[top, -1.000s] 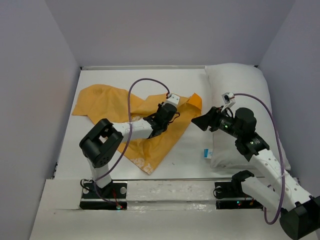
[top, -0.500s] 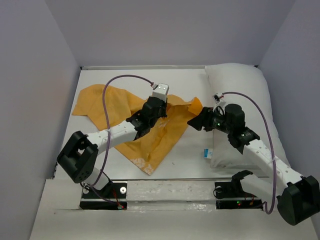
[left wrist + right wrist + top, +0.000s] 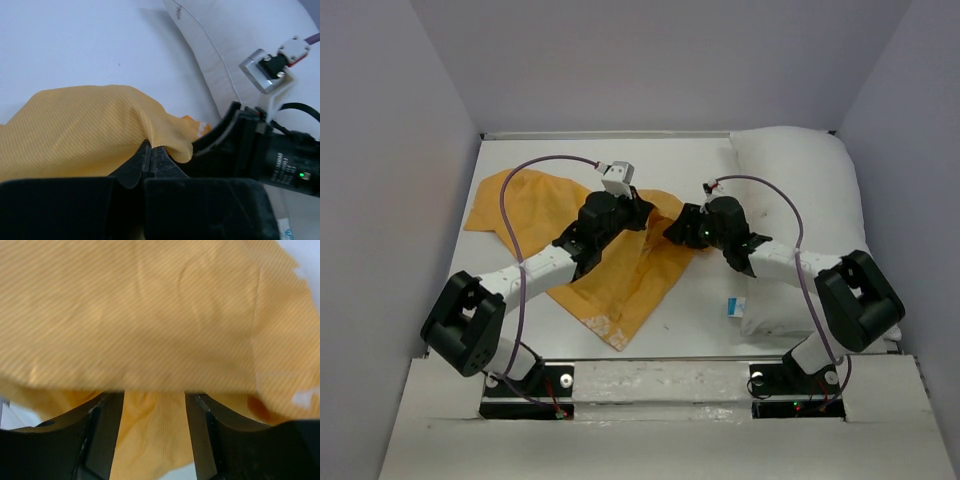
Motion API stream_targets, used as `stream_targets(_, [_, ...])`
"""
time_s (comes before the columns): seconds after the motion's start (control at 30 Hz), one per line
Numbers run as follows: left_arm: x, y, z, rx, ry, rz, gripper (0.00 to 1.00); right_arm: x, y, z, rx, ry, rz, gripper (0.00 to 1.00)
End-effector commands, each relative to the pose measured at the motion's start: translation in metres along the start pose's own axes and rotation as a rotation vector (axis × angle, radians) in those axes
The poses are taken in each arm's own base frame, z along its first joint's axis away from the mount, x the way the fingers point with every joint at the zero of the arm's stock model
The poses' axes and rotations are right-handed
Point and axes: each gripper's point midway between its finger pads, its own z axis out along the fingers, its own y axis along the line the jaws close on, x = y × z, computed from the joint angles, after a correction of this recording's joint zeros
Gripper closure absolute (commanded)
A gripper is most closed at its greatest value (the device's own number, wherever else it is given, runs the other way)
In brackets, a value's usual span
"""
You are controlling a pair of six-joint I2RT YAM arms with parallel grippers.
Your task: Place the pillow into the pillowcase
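You are pinching a fold of the pillowcase (image 3: 620, 275), lying centre left in the top view, in your fully closed left fingers (image 3: 134, 171), while your right fingers (image 3: 101, 440) are standing apart with its fabric draped between them and the pillow (image 3: 800, 190) is resting on the surface (image 3: 570, 155) at upper right

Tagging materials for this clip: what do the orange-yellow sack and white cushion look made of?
Thin orange-yellow pillowcase: matte woven cloth, perhaps cotton; fine ribbed weave, soft draped folds. Plump white rectangular pillow: plain matte fabric over soft filling, judging by its rounded bulge and piped seam.
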Motion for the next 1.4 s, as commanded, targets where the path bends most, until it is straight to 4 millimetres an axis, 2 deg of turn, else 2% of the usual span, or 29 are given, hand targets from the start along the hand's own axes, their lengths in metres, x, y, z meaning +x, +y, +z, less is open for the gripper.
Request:
stream_targets(0.0, [-0.044,-0.036,-0.014,0.185,-0.127,-0.088,1.00,-0.067,0.006,0.024,0.053,-0.241,-0.023,0.40])
stream_targets(0.1, [-0.052,-0.040,-0.019,0.223,-0.152,-0.115,1.00,-0.068,-0.012,0.030,0.146,-0.236,-0.061,0.39])
stream_targets(0.2, [-0.065,-0.035,-0.021,0.243,-0.174,-0.153,1.00,-0.072,0.014,0.011,0.074,-0.173,-0.141,0.33])
stream_targets(0.23, [-0.066,-0.035,-0.020,0.252,-0.174,-0.155,1.00,-0.066,0.030,0.000,0.003,-0.128,-0.171,0.30])
stream_targets(0.27, [-0.066,-0.034,-0.018,0.253,-0.177,-0.161,1.00,-0.073,0.044,-0.027,-0.024,-0.133,-0.187,0.22])
stream_targets(0.3, [-0.069,-0.033,-0.018,0.256,-0.187,-0.163,1.00,-0.077,0.050,-0.042,-0.030,-0.138,-0.205,0.18])
stream_targets(0.37, [-0.068,-0.035,-0.016,0.283,-0.197,-0.185,1.00,-0.086,0.041,-0.071,0.072,-0.145,-0.252,0.07])
stream_targets(0.4, [-0.066,-0.036,-0.015,0.295,-0.197,-0.192,1.00,-0.097,0.033,-0.084,0.135,-0.170,-0.266,0.05])
stream_targets(0.43, [-0.060,-0.036,-0.012,0.307,-0.180,-0.200,1.00,-0.121,0.013,-0.102,0.235,-0.227,-0.268,0.04])
stream_targets(0.53, [-0.061,-0.040,-0.011,0.336,-0.187,-0.214,1.00,-0.149,-0.032,-0.125,0.402,-0.260,-0.242,0.03])
stream_targets(0.57, [-0.061,-0.039,-0.011,0.342,-0.191,-0.213,1.00,-0.167,-0.064,-0.135,0.514,-0.287,-0.224,0.03])
stream_targets(0.63, [-0.063,-0.040,-0.011,0.348,-0.196,-0.216,1.00,-0.176,-0.118,-0.137,0.699,-0.249,-0.217,0.03])
stream_targets(0.67, [-0.063,-0.041,-0.012,0.352,-0.197,-0.218,1.00,-0.178,-0.133,-0.135,0.754,-0.228,-0.219,0.03])
stream_targets(0.7, [-0.063,-0.041,-0.012,0.355,-0.197,-0.220,1.00,-0.189,-0.141,-0.135,0.802,-0.231,-0.229,0.03])
stream_targets(0.73, [-0.064,-0.043,-0.013,0.364,-0.202,-0.224,1.00,-0.193,-0.161,-0.141,0.932,-0.225,-0.262,0.02])
stream_targets(0.77, [-0.064,-0.043,-0.014,0.365,-0.202,-0.225,1.00,-0.181,-0.188,-0.129,1.024,-0.145,-0.277,0.00])
stream_targets(0.8, [-0.063,-0.043,-0.015,0.368,-0.201,-0.229,1.00,-0.190,-0.204,-0.135,1.109,-0.142,-0.282,0.00])
stream_targets(0.83, [-0.063,-0.043,-0.016,0.369,-0.202,-0.232,1.00,-0.175,-0.227,-0.120,1.136,-0.053,-0.280,0.05])
stream_targets(0.9, [-0.061,-0.043,-0.015,0.370,-0.198,-0.232,1.00,-0.172,-0.235,-0.111,1.134,-0.007,-0.270,0.25])
stream_targets(0.93, [-0.060,-0.043,-0.015,0.370,-0.196,-0.232,1.00,-0.173,-0.234,-0.106,1.118,-0.007,-0.265,0.44])
stream_targets(0.97, [-0.059,-0.042,-0.014,0.366,-0.194,-0.230,1.00,-0.177,-0.229,-0.102,1.088,-0.017,-0.257,0.99])
stream_targets(1.03, [-0.057,-0.040,-0.012,0.360,-0.191,-0.229,1.00,-0.195,-0.199,-0.115,1.005,-0.106,-0.227,1.00])
stream_targets(1.07, [-0.056,-0.038,-0.009,0.350,-0.188,-0.227,1.00,-0.211,-0.166,-0.134,0.904,-0.223,-0.220,1.00])
stream_targets(1.1, [-0.054,-0.035,-0.006,0.342,-0.183,-0.228,1.00,-0.216,-0.143,-0.143,0.831,-0.276,-0.231,1.00])
stream_targets(1.2, [-0.052,-0.033,0.000,0.332,-0.178,-0.229,1.00,-0.226,-0.090,-0.192,0.677,-0.446,-0.230,1.00])
stream_targets(1.23, [-0.053,-0.031,0.005,0.327,-0.177,-0.235,1.00,-0.221,-0.049,-0.218,0.514,-0.518,-0.255,1.00])
stream_targets(1.3, [-0.058,-0.028,0.010,0.324,-0.187,-0.241,1.00,-0.197,-0.017,-0.229,0.332,-0.515,-0.283,1.00])
stream_targets(1.33, [-0.058,-0.024,0.014,0.318,-0.186,-0.245,1.00,-0.176,0.023,-0.240,0.140,-0.489,-0.315,1.00])
stream_targets(1.37, [-0.062,-0.022,0.016,0.317,-0.193,-0.247,1.00,-0.164,0.037,-0.243,0.058,-0.463,-0.329,1.00])
